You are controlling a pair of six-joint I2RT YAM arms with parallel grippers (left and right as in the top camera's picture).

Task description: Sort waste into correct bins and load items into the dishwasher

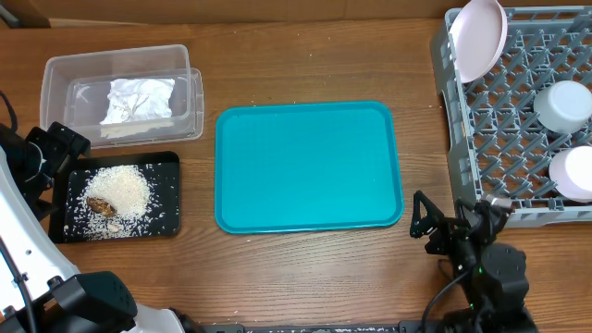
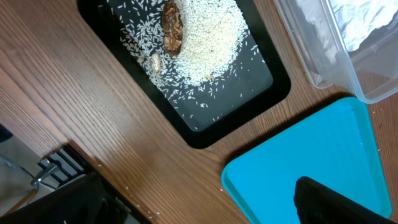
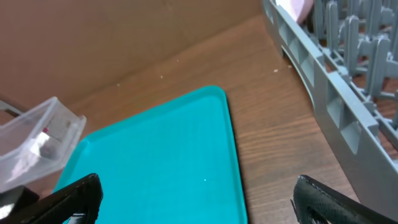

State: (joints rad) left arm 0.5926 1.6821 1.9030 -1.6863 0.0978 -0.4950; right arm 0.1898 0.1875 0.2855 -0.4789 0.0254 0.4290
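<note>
A: Wooden table [image 1: 305, 65]. The grey rack [image 1: 444, 92] sits just to the right of the right gripper [image 1: 425, 225], with a pink saucer [image 1: 479, 39] on edge in its far corner and a bowl [image 1: 564, 104] among the pegs.
B: That gripper's fingers are spread wide, holding nothing. The teal tray [image 1: 308, 166] is straight ahead of it.
A: Over to the left gripper [image 2: 199, 182], also spread wide and holding nothing. The black tray [image 2: 273, 84] ahead of it carries rice [image 2: 205, 43] and a brown lump [image 2: 173, 28].
B: The clear tub [image 2: 323, 68] sits beside that tray, with crumpled foil [image 2: 367, 22] inside. One finger hides part of the teal tray from the wrist camera.
</note>
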